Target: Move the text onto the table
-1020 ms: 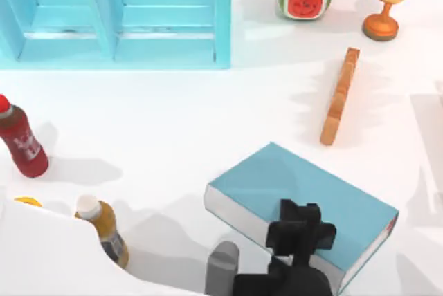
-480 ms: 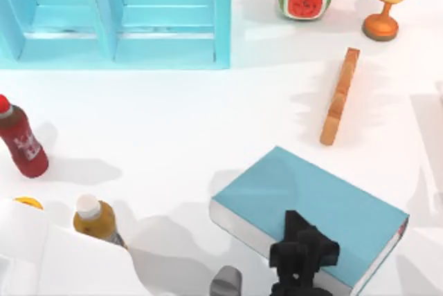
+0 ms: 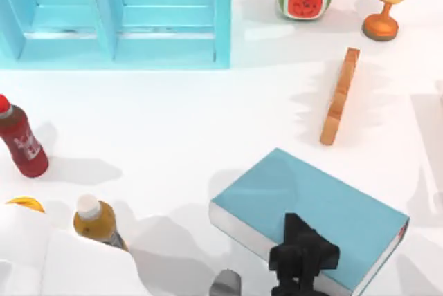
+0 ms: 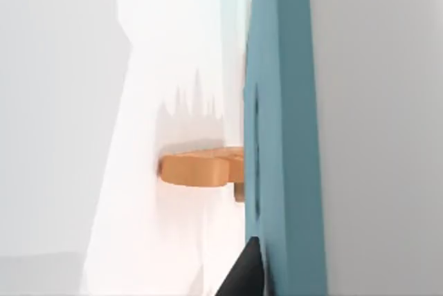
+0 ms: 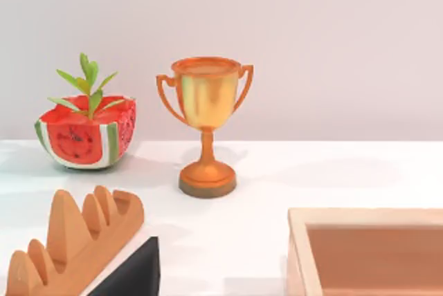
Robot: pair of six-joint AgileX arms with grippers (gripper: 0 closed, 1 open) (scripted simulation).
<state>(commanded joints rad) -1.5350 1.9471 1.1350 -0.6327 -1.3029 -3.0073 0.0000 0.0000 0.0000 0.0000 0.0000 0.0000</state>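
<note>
The blue book (image 3: 311,223) is held level above the white table (image 3: 173,116) at the lower right, its long side slanting down-right. The left gripper (image 3: 302,254) pinches its near edge. Open room lies to its left.

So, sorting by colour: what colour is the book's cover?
Light blue, with white page edges; the book shows best in the top view.
</note>
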